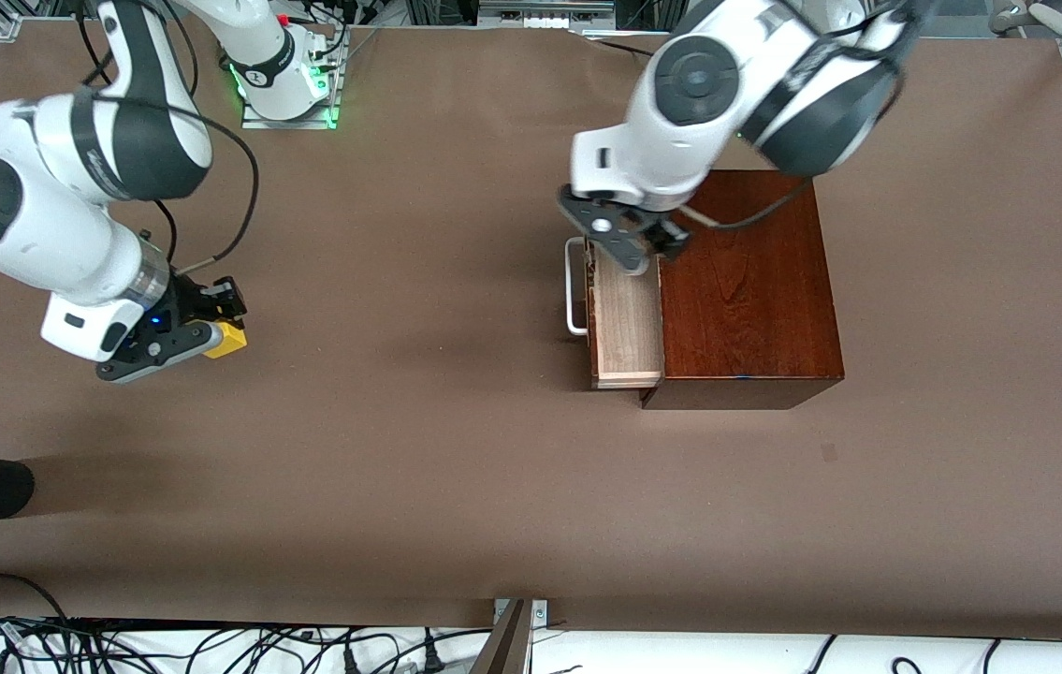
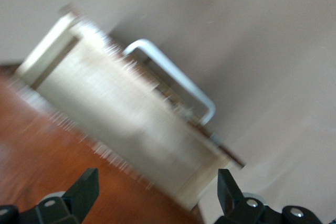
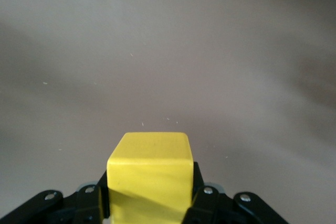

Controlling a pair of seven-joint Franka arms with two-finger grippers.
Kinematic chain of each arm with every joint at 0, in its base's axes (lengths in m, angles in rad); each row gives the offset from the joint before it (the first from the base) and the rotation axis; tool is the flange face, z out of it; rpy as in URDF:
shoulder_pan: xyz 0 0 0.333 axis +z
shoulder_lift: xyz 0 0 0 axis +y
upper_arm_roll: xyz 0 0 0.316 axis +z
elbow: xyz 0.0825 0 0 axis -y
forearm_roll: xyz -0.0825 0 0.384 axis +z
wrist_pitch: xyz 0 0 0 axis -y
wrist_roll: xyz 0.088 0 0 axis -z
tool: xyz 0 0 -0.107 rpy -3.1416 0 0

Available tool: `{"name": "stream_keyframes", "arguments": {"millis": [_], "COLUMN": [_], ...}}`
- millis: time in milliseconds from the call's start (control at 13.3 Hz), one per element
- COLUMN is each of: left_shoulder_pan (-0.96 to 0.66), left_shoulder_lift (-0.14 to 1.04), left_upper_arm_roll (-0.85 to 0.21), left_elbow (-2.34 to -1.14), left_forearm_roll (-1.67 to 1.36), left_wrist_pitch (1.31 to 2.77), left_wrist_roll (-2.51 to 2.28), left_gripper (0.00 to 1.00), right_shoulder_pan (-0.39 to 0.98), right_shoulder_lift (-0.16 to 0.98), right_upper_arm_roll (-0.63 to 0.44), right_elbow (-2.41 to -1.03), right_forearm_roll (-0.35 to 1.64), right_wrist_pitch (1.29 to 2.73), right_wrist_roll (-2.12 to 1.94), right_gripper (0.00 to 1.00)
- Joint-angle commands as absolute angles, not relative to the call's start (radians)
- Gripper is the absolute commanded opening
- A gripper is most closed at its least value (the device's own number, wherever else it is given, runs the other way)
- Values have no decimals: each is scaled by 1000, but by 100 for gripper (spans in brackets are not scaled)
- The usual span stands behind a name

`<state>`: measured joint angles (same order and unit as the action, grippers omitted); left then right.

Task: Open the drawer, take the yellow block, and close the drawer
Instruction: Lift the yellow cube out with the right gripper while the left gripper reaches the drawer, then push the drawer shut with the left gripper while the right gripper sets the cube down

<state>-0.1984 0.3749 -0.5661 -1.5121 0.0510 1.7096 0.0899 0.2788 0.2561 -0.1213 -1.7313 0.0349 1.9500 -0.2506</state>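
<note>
Brown table point(image 1: 456, 487) under wooden box point(image 1: 755, 290)

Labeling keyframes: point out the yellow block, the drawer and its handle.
yellow block point(image 3: 148, 174): right wrist view, on its front face, clamped in the right hand.
drawer point(image 1: 626, 323): front view, on the pale interior floor of the pulled-out tray.
handle point(image 1: 571, 298): front view, on the long white bar.

my two arms are glossy white shells with black joint bands and round dark caps. black cables loop along them. my right tool point(image 1: 212, 323) is black with a small blue light; my left tool point(image 1: 629, 245) is black, with silver screws on its fingers point(image 2: 84, 190).
</note>
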Motion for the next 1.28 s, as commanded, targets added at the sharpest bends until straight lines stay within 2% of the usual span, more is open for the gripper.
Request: {"name": "stream_keyframes", "arguments": {"millis": [0, 377, 754, 1206], "left_shoulder_pan": [-279, -327, -333, -316], "left_shoulder_lift": [455, 534, 587, 612], "left_upper_arm_roll": [-560, -558, -557, -555], "left_elbow": [-1460, -1499, -1509, -1586], "left_forearm_roll": [46, 107, 250, 373], "left_wrist_pitch": [1768, 2009, 2046, 2095], "left_wrist_roll": [138, 227, 449, 653], "left_gripper": [100, 100, 100, 100], "right_shoulder_pan": [264, 241, 238, 235], "right_shoulder_lift": [233, 304, 351, 390], "right_upper_arm_roll": [-112, -112, -112, -112], "right_elbow": [-1873, -2043, -2157, -2206], "right_forearm_roll": [51, 54, 61, 63], "right_wrist_pitch": [2054, 2304, 2468, 2545], "right_wrist_roll": [-221, -218, -184, -108], "right_gripper": [0, 0, 0, 0]}}
